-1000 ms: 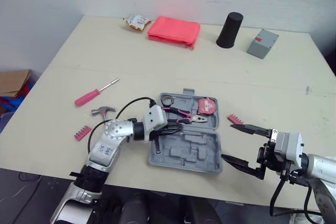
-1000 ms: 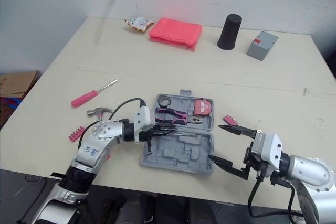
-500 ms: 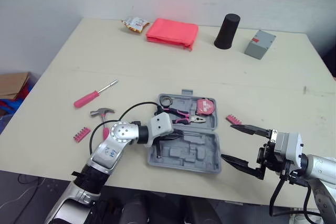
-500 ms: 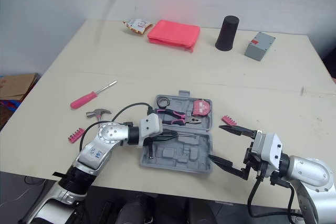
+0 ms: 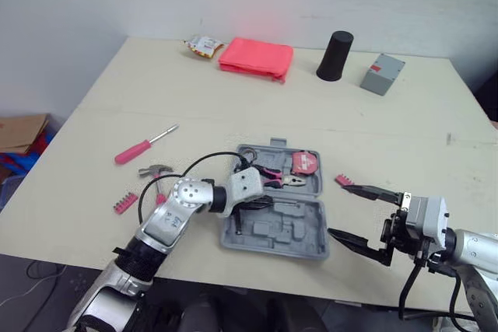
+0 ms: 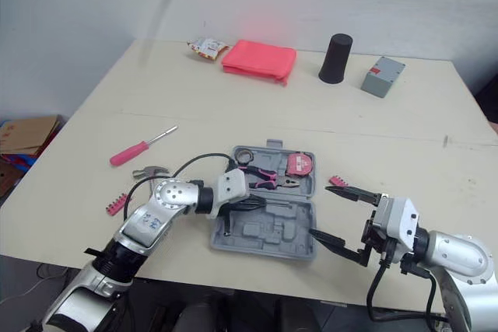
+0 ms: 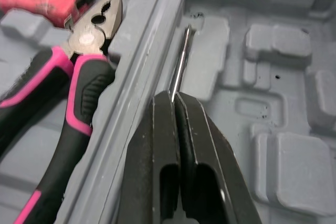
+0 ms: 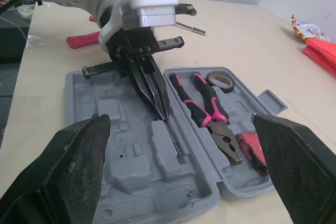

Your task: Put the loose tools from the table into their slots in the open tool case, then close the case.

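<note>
Grey moulded plastic of the tool case [image 5: 274, 227] lies open at the near middle of the tabletop [image 5: 233, 106]. My left end effector [image 7: 175, 98] is pinched tight on a thin metal shaft [image 7: 179, 66], held low along the hinge ridge. I judge that is so it can settle into the long recess of the near half. The pliers [image 5: 274, 179] and red tape measure [image 5: 304, 162] sit in the far half. My right end effector [image 5: 338, 209] hangs spread wide just right of the case, probably kept clear until closing. Left of the case lie the pink screwdriver [image 5: 144, 145], hammer [image 5: 156, 171] and a bit strip [image 5: 124, 202]; a second bit strip [image 5: 343, 181] lies right.
</note>
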Tool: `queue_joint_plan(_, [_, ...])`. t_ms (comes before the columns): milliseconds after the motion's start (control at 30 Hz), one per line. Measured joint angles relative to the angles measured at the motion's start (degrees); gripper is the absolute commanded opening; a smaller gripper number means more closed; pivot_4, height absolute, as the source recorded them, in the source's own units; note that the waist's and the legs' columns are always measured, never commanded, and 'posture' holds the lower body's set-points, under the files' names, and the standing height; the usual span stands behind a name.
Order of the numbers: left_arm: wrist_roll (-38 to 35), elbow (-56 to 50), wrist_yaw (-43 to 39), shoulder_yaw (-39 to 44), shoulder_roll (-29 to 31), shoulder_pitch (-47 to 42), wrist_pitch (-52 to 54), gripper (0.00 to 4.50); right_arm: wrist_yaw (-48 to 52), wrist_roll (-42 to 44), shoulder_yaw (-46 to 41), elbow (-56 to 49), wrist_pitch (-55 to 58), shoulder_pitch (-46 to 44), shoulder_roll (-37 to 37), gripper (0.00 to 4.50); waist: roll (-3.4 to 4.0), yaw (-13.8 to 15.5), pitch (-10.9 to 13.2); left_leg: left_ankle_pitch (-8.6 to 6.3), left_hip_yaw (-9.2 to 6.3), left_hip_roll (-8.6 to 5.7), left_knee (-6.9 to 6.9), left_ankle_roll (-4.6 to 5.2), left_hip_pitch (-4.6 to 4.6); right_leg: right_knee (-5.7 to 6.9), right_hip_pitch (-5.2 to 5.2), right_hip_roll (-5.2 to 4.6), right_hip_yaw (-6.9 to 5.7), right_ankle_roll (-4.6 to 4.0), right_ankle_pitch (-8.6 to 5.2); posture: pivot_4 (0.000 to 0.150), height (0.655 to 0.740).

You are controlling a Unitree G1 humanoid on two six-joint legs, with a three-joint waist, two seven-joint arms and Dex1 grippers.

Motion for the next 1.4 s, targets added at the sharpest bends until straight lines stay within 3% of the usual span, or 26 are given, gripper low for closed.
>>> queue_joint_plan(200, [-6.74,-0.81,-5.36,12.49,8.14,3.31,-8.93,0.04,3.49,0.18,-5.90,4.85,-2.53,2.48,-1.82,4.50,-0.01,0.06,0.21,0.12,0.05,0.00,-0.66,-0.19,-0.04,-0.39,-0.18,0.12,-0.02,-0.08,-0.06,0.150,0.7400])
queue_joint_plan(400, [-15.55,-2.52,-5.67,26.82,13.95,8.19,-5.63,0.04,6.55,-0.21,-10.11,11.03,-7.69,3.85,-1.87,4.50,0.05,0.01,0.49,0.16,0.10,0.02,-0.72,-0.43,-0.11,-0.64,-0.19,0.15,0.01,0.02,-0.13,0.150,0.7400])
queue_joint_plan(500, [-18.26,-2.50,-5.31,37.05,19.70,14.88,-2.90,0.77,9.18,-0.27,-14.16,16.75,-12.03,4.57,-2.90,4.50,0.10,-0.45,0.82,0.10,0.22,0.05,-0.76,-0.51,-0.08,-0.71,-0.20,0.16,0.04,0.06,-0.17,0.150,0.7400])
queue_joint_plan(633, [-18.74,1.01,-3.92,50.93,22.74,24.75,-3.92,2.58,12.65,-0.86,-18.55,28.26,-18.03,4.27,-4.94,4.50,-0.01,-0.54,0.96,-0.02,0.29,0.06,-0.82,-0.50,-0.07,-0.90,-0.20,0.13,0.05,0.03,-0.20,0.150,0.7400])
queue_joint_plan(767, [-16.73,12.37,-1.38,62.88,22.96,33.81,-11.35,4.44,14.43,-2.82,-22.02,45.27,-27.16,0.82,-7.78,4.50,-0.19,-1.09,1.12,-0.21,0.36,0.07,-0.82,-0.40,-0.02,-0.95,-0.20,0.06,0.03,-0.04,-0.24,0.150,0.7400])
queue_joint_plan(867, [-14.77,21.75,1.03,67.93,23.61,37.61,-16.49,4.44,15.58,-4.31,-22.84,55.75,-33.01,-1.16,-9.69,4.50,-0.28,-1.42,1.17,-0.37,0.34,0.07,-0.85,-0.20,-0.01,-0.94,-0.21,-0.05,-0.04,-0.10,-0.27,0.150,0.7400])
queue_joint_plan(1067, [-14.79,34.43,4.58,76.09,26.99,42.47,-20.65,4.44,19.04,-4.65,-21.95,65.93,-38.47,-4.65,-10.97,4.50,-0.27,-1.97,1.19,-0.42,0.32,-0.06,-1.00,-0.23,0.08,-0.86,-0.21,-0.37,-0.17,-0.15,-0.29,0.150,0.7400])
queue_joint_plan(1200, [-17.27,29.32,3.00,75.80,25.94,43.06,-19.25,4.44,20.87,-3.79,-19.22,64.36,-38.11,-8.01,-10.74,4.50,-0.25,-2.22,1.19,-0.46,0.27,-0.16,-1.07,-0.41,0.08,-0.71,-0.23,-0.52,-0.28,-0.13,-0.28,0.150,0.7400])
queue_joint_plan(1400, [-23.71,9.08,1.99,70.90,20.60,45.99,-8.43,4.44,21.16,0.68,-12.68,49.95,-31.31,-9.76,-5.08,4.50,-0.24,-2.02,1.19,-0.23,0.24,-0.17,-1.09,-0.20,-0.10,-0.58,-0.43,-0.46,-0.29,-0.12,-0.29,0.150,0.7400])
